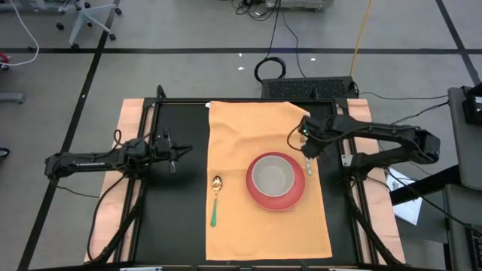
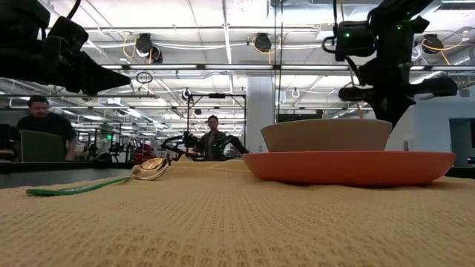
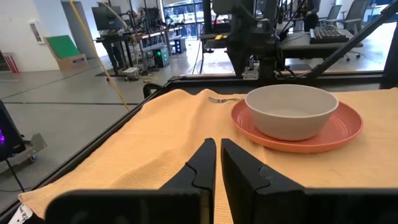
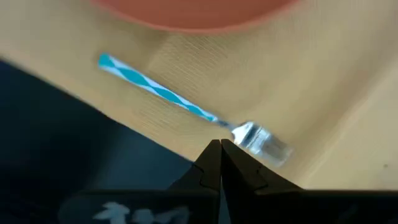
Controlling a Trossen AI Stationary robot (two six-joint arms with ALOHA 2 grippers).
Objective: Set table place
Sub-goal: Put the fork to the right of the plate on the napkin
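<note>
The orange-tan table place mat [image 1: 248,226] lies spread on the black table. A red plate [image 1: 256,197] sits on its right half, with a grey bowl [image 1: 273,175] standing in it. To the plate's left, a spoon [image 1: 215,199] with a green handle lies flat on the mat. A fork [image 4: 180,102] with a blue-and-white handle lies flat to the plate's right, near the mat's edge. My right gripper [image 4: 221,148] hangs shut above the fork's tines end, pointing down and holding nothing. My left gripper [image 3: 217,149] is level, shut and empty, over the black table left of the mat.
Bare black tabletop [image 1: 177,218] runs left of the mat, with a narrow strip on its right. The mat's far right corner [image 1: 297,113] is rumpled. A dark keyboard-like box [image 1: 309,88] sits past the far edge. People [image 2: 213,137] stand in the room behind.
</note>
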